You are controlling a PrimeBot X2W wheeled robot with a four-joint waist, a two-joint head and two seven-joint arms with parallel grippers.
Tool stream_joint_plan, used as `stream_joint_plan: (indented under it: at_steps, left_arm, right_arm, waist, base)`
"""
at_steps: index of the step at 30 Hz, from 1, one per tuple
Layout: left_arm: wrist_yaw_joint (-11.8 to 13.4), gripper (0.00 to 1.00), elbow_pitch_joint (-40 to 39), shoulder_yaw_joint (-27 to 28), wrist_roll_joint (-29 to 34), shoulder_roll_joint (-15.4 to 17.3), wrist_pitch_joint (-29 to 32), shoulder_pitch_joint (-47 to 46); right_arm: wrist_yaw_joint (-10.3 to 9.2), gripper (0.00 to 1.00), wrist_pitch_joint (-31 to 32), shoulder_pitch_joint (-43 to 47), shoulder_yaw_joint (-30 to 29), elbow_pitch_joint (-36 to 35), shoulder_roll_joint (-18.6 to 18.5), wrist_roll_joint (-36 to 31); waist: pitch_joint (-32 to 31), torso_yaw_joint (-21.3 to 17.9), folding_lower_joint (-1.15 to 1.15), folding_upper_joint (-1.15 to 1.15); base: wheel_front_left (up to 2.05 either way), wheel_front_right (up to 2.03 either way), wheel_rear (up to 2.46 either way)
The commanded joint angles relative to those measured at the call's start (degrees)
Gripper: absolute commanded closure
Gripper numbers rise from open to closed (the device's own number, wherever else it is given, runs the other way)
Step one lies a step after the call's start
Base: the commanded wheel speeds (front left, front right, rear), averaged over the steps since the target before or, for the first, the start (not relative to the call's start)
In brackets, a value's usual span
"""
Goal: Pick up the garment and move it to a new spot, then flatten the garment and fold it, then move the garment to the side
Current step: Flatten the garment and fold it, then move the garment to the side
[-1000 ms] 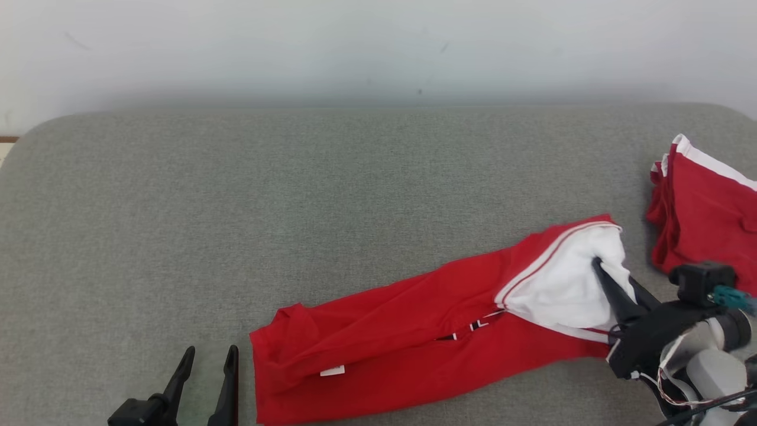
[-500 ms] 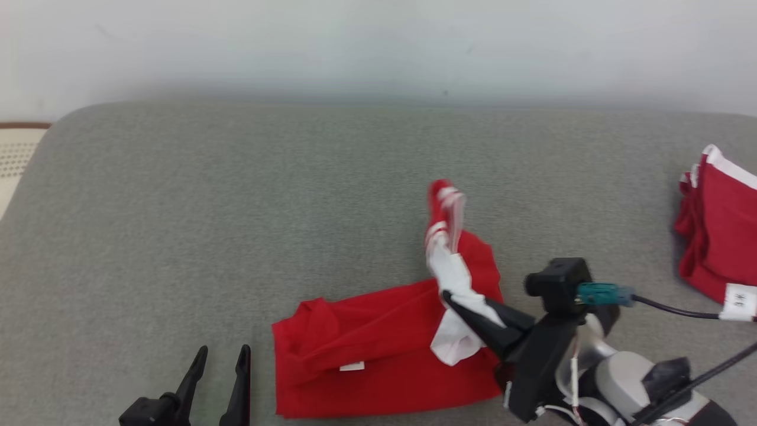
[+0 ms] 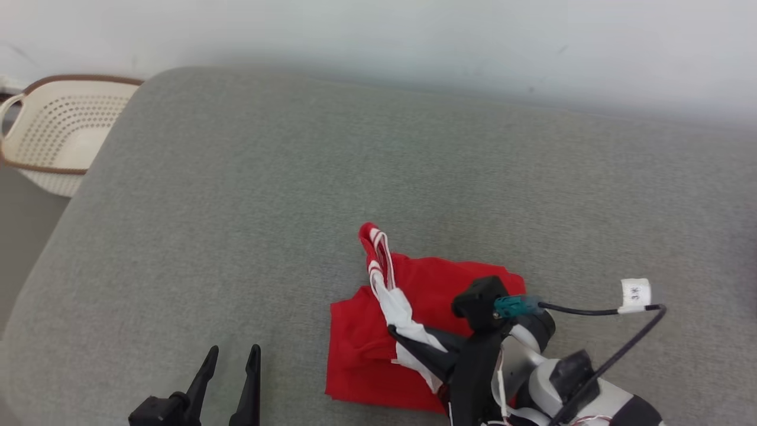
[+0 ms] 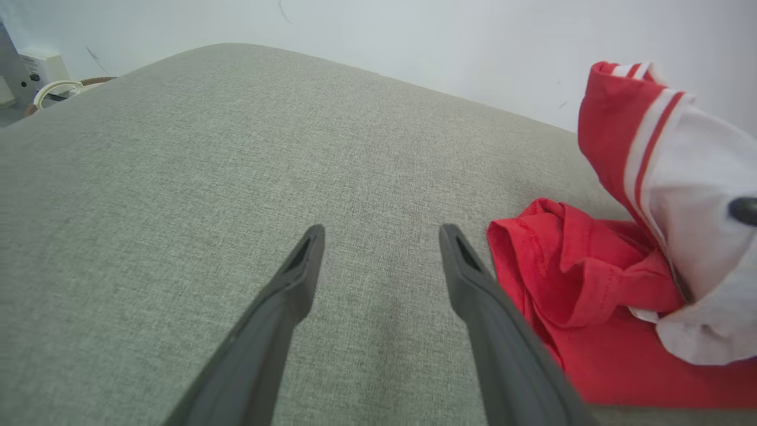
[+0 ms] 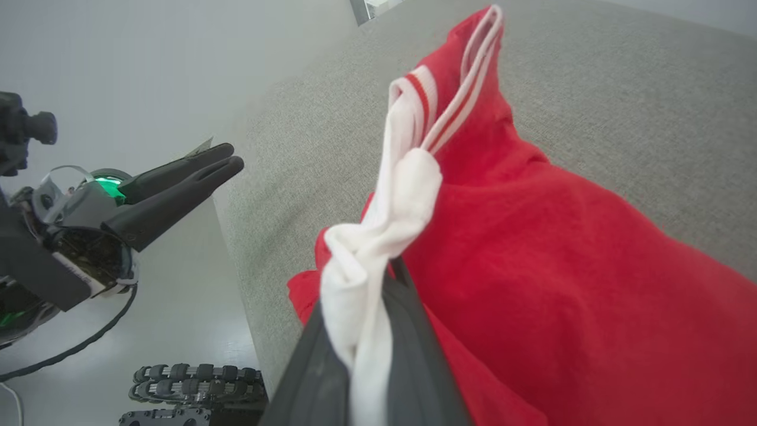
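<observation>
The garment (image 3: pixel 361 349), red with a white lining and white-striped hem, lies bunched on the grey cushion (image 3: pixel 295 195). My right gripper (image 3: pixel 395 332) is shut on its white end and holds that end up above the red cloth. In the right wrist view the white cloth (image 5: pixel 378 236) is pinched between my dark fingers (image 5: pixel 414 331), with the red garment (image 5: pixel 532 266) draped to the right. My left gripper (image 3: pixel 234 352) stands open over bare cushion, just left of the garment (image 4: pixel 568 284). In its own view the left gripper (image 4: pixel 381 236) has nothing between its fingers.
A cream perforated basket (image 3: pixel 53 136) with a brown rim stands beyond the cushion's far left corner. A pale wall runs behind the cushion. A black cable with a white tag (image 3: pixel 636 293) trails from my right wrist. Floor shows past the cushion's left edge (image 5: pixel 177 331).
The right gripper has carried the garment's white end leftward over the rest, so the long garment is now doubled up. The camera has turned left, bringing the basket into view.
</observation>
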Motion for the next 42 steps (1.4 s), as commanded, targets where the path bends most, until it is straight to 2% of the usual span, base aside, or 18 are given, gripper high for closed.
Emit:
stream_joint_plan:
  at_steps: [1,2,3,4,5,8,9,10,11,14,17,22,28,38,39,41,42]
  left_arm:
    - [0.0,0.00,-0.2,-0.2,-0.2,0.0,0.0,-0.2]
    - [0.0,0.00,-0.3,-0.3,-0.3,0.0,0.0,-0.3]
    - [0.1,0.00,-0.3,-0.3,-0.4,0.0,0.0,-0.3]
    - [0.2,0.00,-0.4,-0.4,-0.4,0.0,0.0,-0.4]
    - [0.3,0.00,-0.4,-0.4,-0.4,0.0,0.0,-0.5]
    - [0.6,0.00,-0.6,0.0,0.0,0.0,0.0,-0.5]
    - [0.6,0.00,-0.6,0.8,0.7,0.0,0.0,-0.3]
    - [0.6,0.00,-0.6,0.9,0.9,0.0,0.0,-0.3]
    - [0.4,0.00,-0.8,1.3,1.4,0.0,0.0,-0.1]
    - [0.4,0.00,-1.0,1.4,1.5,0.0,0.0,0.0]
    - [0.2,0.00,-1.2,1.5,1.9,0.0,0.0,-0.1]
    - [0.1,0.00,-1.4,1.6,2.3,0.0,0.0,-0.3]
    - [0.0,0.00,-2.4,1.7,2.6,0.0,0.0,-0.1]
    - [0.0,0.00,-2.4,1.7,3.0,0.0,0.0,0.3]
    - [-0.1,0.00,-2.4,1.8,3.0,0.0,0.0,0.4]
    - [0.0,0.00,-2.5,1.9,3.0,0.0,0.0,0.3]
    - [0.0,0.00,-2.5,2.0,3.1,0.0,0.0,0.3]
  right_arm:
    - [-0.05,1.00,-0.8,-1.2,1.1,1.4,0.8,0.3]
    - [-0.05,1.00,-1.2,-1.3,1.4,2.5,1.4,1.1]
    - [-0.04,0.85,-1.6,-1.5,1.6,3.4,1.8,1.5]
    - [-0.04,0.28,-2.5,-2.2,1.7,4.4,2.0,1.7]
    - [-0.04,0.00,-3.6,-2.5,1.4,5.2,2.4,2.4]
    - [-0.04,0.00,-7.3,-3.0,-0.1,7.0,3.0,3.8]
    - [-0.04,0.00,-11.9,-3.2,-2.7,8.1,3.0,5.1]
    - [-0.04,0.00,-13.4,-3.1,-3.7,8.5,2.7,5.2]
    - [-0.04,0.00,-17.1,-2.1,-7.4,10.3,1.5,5.6]
    - [-0.04,0.00,-19.6,0.0,-11.1,13.2,0.4,6.0]
    - [-0.03,0.00,-20.3,2.5,-13.4,15.2,-0.1,6.8]
    - [-0.03,0.00,-19.4,5.8,-12.8,16.8,0.0,7.0]
    - [-0.03,0.00,-19.4,7.9,-12.0,19.9,2.7,7.5]
    - [-0.05,0.00,-19.2,6.5,-11.9,29.3,6.7,6.7]
    - [-0.05,0.13,-18.7,6.3,-11.6,30.6,7.4,7.2]
    - [-0.05,1.00,-18.9,6.3,-10.9,31.1,7.8,7.2]
    - [-0.05,1.00,-19.3,6.3,-10.6,31.0,7.9,7.2]
  waist:
    - [1.0,2.3,0.00,-0.01]
    - [1.2,2.5,0.00,-0.01]
    - [1.2,2.7,0.00,-0.01]
    - [1.4,2.8,0.00,-0.01]
    - [1.5,2.8,0.00,-0.01]
    - [1.5,2.3,0.00,-0.01]
    - [1.2,1.1,0.00,-0.01]
    - [1.1,0.6,0.00,-0.01]
    - [0.6,-0.8,0.00,-0.01]
    - [0.2,-2.2,0.00,-0.01]
    - [0.0,-3.1,0.00,-0.01]
    - [0.0,-3.6,0.00,-0.01]
    - [0.2,-3.0,0.00,-0.01]
    - [0.3,-0.3,0.00,-0.01]
    - [0.3,-0.1,0.00,-0.01]
    - [0.3,-0.1,0.00,-0.01]
    - [0.2,-0.1,0.00,-0.01]
  base:
    - [0.00,0.00,0.00]
    - [0.00,0.00,0.00]
    - [0.00,0.00,0.00]
    - [0.00,0.00,0.00]
    - [0.00,0.00,0.00]
    - [0.00,0.00,0.00]
    - [0.00,0.00,0.00]
    - [0.00,0.00,0.00]
    - [0.00,0.00,0.00]
    - [0.00,0.00,0.00]
    - [0.00,0.00,0.00]
    - [0.00,0.00,0.00]
    - [0.00,0.00,0.00]
    - [0.00,0.00,0.00]
    - [0.00,0.00,0.00]
    - [0.00,0.00,0.00]
    - [0.00,0.00,0.00]
